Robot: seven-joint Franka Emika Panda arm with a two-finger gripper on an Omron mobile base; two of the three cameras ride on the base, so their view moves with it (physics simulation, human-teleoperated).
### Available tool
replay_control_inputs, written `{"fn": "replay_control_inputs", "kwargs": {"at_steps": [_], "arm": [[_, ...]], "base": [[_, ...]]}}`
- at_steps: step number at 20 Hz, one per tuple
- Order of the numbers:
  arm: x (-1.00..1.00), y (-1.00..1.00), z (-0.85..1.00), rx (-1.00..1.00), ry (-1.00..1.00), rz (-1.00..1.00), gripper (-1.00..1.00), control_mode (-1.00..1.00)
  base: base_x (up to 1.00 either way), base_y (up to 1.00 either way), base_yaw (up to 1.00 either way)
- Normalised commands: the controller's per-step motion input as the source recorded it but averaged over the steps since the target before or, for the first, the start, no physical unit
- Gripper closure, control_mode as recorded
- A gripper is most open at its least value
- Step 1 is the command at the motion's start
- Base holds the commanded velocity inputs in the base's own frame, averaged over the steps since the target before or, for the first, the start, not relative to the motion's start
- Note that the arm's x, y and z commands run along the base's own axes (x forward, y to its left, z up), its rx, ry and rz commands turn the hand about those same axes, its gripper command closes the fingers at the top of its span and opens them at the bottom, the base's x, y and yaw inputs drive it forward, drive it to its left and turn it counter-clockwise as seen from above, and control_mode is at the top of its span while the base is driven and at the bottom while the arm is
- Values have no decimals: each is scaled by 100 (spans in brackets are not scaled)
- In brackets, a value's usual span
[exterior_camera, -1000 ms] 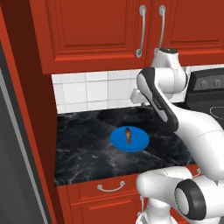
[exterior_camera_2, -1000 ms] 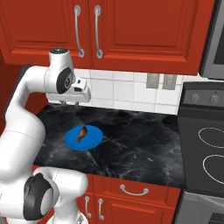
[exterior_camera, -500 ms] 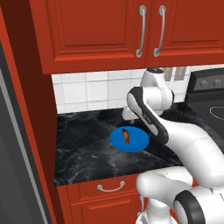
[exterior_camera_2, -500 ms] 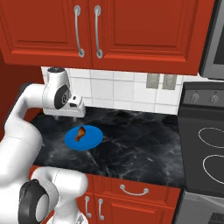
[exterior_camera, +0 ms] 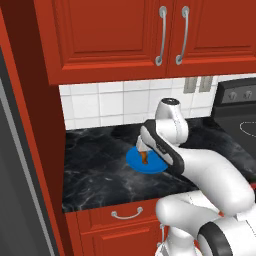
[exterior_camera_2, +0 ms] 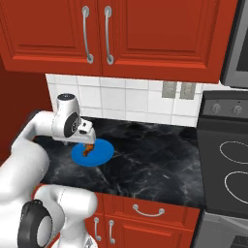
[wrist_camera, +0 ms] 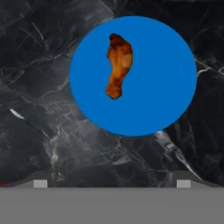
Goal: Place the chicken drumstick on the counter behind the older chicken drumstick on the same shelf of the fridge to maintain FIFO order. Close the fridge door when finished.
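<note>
At far left of the left base view, tall grey fridge (exterior_camera: 15,190), hard against a red cabinet side panel (exterior_camera: 45,150). Next to the right, black white-veined counter (exterior_camera: 95,170) under a white tile backsplash (exterior_camera: 100,105) and red upper cabinets (exterior_camera: 110,35) with long metal handles. Below the counter edge, red drawer front (exterior_camera: 125,215) with a curved handle. Near the middle of the slab, round blue plate (exterior_camera: 134,159); on it lies the chicken drumstick (exterior_camera: 144,157), orange-brown. Directly over the drumstick hangs the gripper (exterior_camera: 142,147), pointing down, white arm bending in from the lower right. Further right, two grey outlets (exterior_camera: 197,84) on the tile, then a dark stove (exterior_camera: 240,120).

From the right base view, same order: gripper (exterior_camera_2: 89,140) above the drumstick (exterior_camera_2: 87,150) at the plate's (exterior_camera_2: 99,155) left part, open counter (exterior_camera_2: 145,160) to the right, stove (exterior_camera_2: 227,160) with ring burners at the edge.

Looking down the hand: counter (wrist_camera: 43,131) at left, one light grey fingertip (wrist_camera: 40,183) low left and the other low right, gripper (wrist_camera: 111,183) spread wide with nothing between the tips. Drumstick (wrist_camera: 118,65) left of the plate's (wrist_camera: 153,96) centre, thick dark end toward the top of that view, narrow end toward the bottom, well clear of both tips.
</note>
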Motion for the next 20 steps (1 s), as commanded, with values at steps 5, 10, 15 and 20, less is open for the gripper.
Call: {"fn": "replay_control_inputs", "kwargs": {"at_steps": [5,10,15,20], "arm": [[44,0,-50,0,6,-3,-100,-100],[36,0,-42,0,18,0,-100,-100],[11,1,-10,0,9,0,-100,-100],[41,23,-9,-4,14,-3,-100,-100]], "base": [[0,0,0],[0,0,0],[0,0,0],[0,0,0]]}}
